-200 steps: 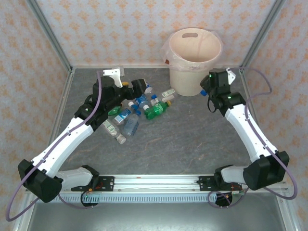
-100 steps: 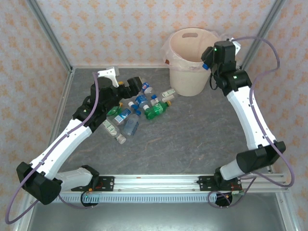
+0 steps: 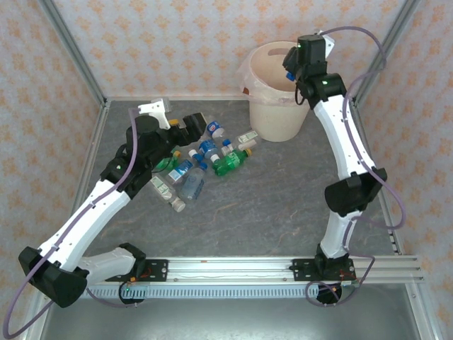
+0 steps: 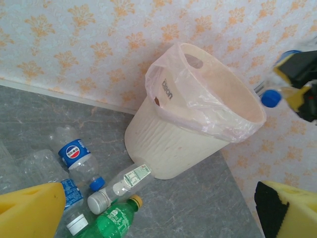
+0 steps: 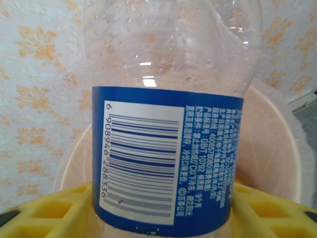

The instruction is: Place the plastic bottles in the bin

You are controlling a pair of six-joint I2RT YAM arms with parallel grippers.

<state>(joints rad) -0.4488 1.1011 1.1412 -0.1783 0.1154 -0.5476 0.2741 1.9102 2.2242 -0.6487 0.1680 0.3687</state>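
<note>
nearest you, your left arm [image 3: 106,198] is reaching over the heap of plastic bottles [image 3: 198,166] lying on the left half of the surface [image 3: 283,205]. the left jaws are standing wide apart and gripping nothing. in the left wrist view they are framing a clear bottle [image 4: 79,158] wearing a blue pepsi-style roundel and a green bottle [image 4: 114,218] with a yellow cap. farther off, your right arm [image 3: 340,134] is the nearer one to the bin [image 3: 272,117]. the right jaws are clamping the held bottle [image 5: 163,59] across its blue label band, so its long axis is running square across them. the left wrist view is showing its blue cap [image 4: 271,97] pointing toward the bin's rim, and the bin's mouth is lying just beyond and below the bottle. letting go here is looking likely to land it inside, though the cap is sitting close to the rim. the barcode is reading 6 908946 288336. the fine print beside it and the lettering on the bin's wall are proving too small to read.
</note>
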